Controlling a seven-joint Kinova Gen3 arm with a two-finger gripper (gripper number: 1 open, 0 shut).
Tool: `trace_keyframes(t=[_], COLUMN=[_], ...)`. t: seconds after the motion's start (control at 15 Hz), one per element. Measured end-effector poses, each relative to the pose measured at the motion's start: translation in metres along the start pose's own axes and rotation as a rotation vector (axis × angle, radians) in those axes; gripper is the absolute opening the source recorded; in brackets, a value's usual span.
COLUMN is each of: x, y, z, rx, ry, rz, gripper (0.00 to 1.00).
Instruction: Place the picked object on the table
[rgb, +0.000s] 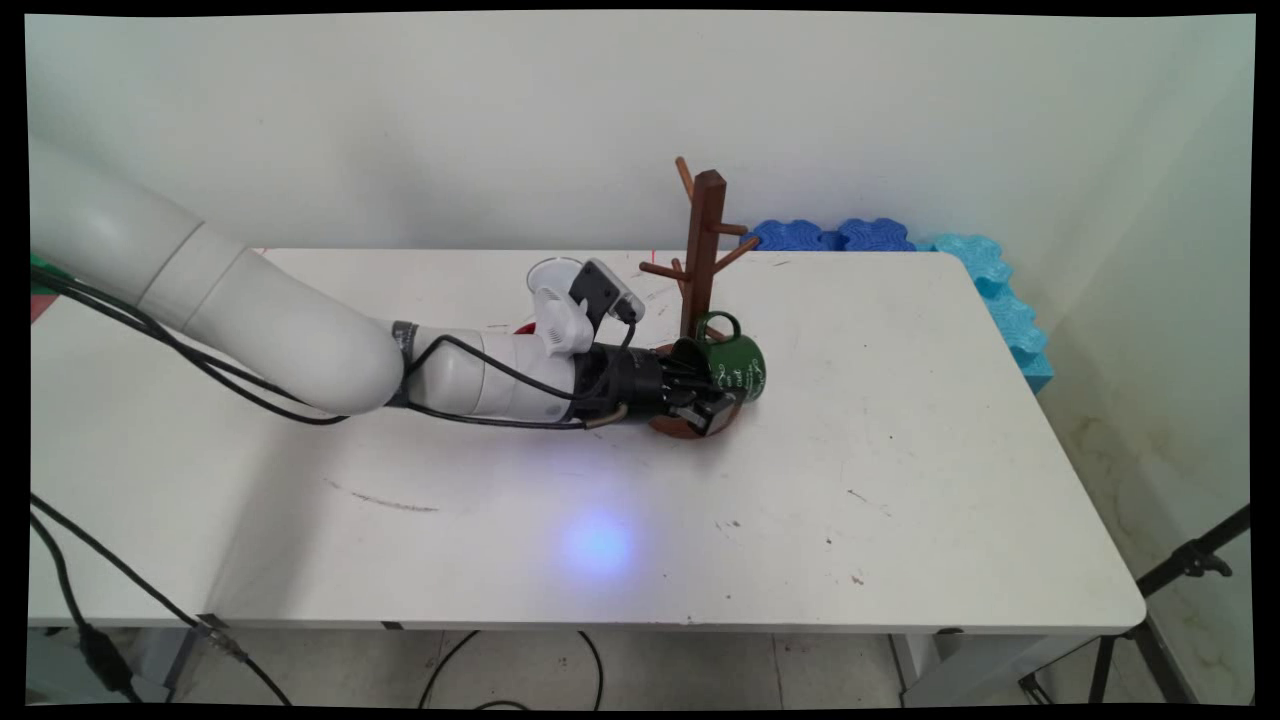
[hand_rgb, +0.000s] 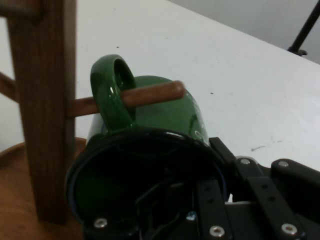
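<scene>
The black two-finger gripper (rgb: 705, 398) lies low and nearly level over the white table (rgb: 900, 450), clenched on the rim of a glossy green ceramic mug (rgb: 738, 362), with one finger reaching into the mug's dark mouth and the other outside its wall, as the hand view shows. The mug lies on its side at the foot of the brown wooden mug tree (rgb: 703, 250), above that stand's round base, and its looped handle (hand_rgb: 112, 87) is already threaded over a lower wooden peg (hand_rgb: 150, 95), the peg's rounded tip poking out past the loop. To handle this well, the wrist would need to stay steady so the handle slides along the peg rather than prying against it, and the thin post should not be nudged sideways, since the stand looks light enough to tip.
</scene>
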Motion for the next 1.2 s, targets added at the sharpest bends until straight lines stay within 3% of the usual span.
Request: trace_keyframes(t=[0.8, 1.2], x=[0.007, 0.016], y=[0.029, 0.037], z=[-0.035, -0.055], rx=[-0.1, -0.12], ry=[0.006, -0.019], rz=[0.012, 0.029], gripper=[0.0, 0.0])
